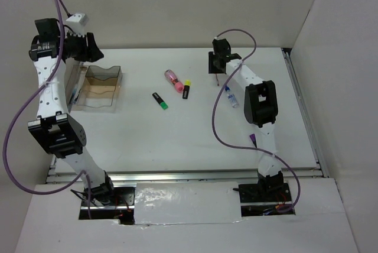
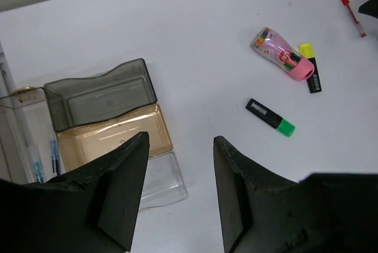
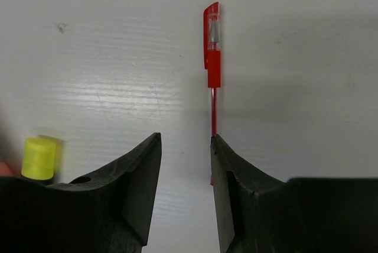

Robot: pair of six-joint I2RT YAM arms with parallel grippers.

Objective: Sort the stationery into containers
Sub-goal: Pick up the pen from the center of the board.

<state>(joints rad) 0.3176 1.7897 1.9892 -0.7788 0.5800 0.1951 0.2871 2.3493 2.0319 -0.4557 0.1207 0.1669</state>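
Note:
My left gripper (image 2: 180,146) is open and empty, hanging above the containers: a smoky grey box (image 2: 100,93), a tan-bottomed box (image 2: 112,138) and a clear box (image 2: 165,179). In the top view this gripper (image 1: 91,47) is at the far left, over the tan box (image 1: 103,90). On the table lie a pink tube (image 2: 282,55), a yellow-ended highlighter (image 2: 310,70), a green-ended highlighter (image 2: 270,117) and a red pen (image 2: 347,6). My right gripper (image 3: 185,138) stands open just over the red pen (image 3: 211,52), whose lower end runs under the right finger's inner edge. Beside it the yellow highlighter end (image 3: 39,157) shows.
A blue-capped clear bottle (image 1: 231,96) lies right of the right gripper (image 1: 218,67), close to that arm. A tall clear container (image 2: 23,135) holding blue pens stands left of the boxes. White walls close in the table at the back and right.

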